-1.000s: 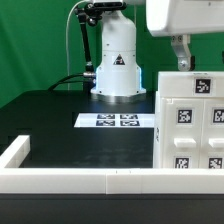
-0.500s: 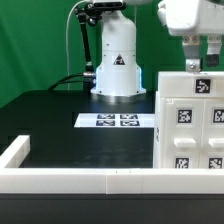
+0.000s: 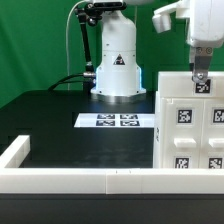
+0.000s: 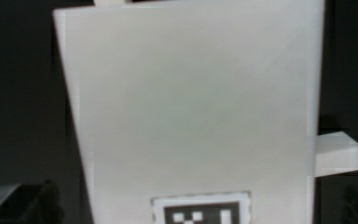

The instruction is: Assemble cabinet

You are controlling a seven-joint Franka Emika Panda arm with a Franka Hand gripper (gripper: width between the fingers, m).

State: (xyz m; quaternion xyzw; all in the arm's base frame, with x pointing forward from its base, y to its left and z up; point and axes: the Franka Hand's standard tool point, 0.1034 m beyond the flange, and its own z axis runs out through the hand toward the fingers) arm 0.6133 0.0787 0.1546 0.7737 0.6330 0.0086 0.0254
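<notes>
The cabinet (image 3: 190, 120) stands on the black bench (image 3: 80, 140) at the right edge of the exterior view, tags facing the camera. The gripper (image 3: 201, 78) hangs at the upper right, its tip right at the cabinet's top edge. The jaws are apart. The marker board (image 3: 117, 121) lies flat at centre, by the robot base (image 3: 117, 70). A low white rail (image 3: 75, 180) crosses the lower frame.
</notes>
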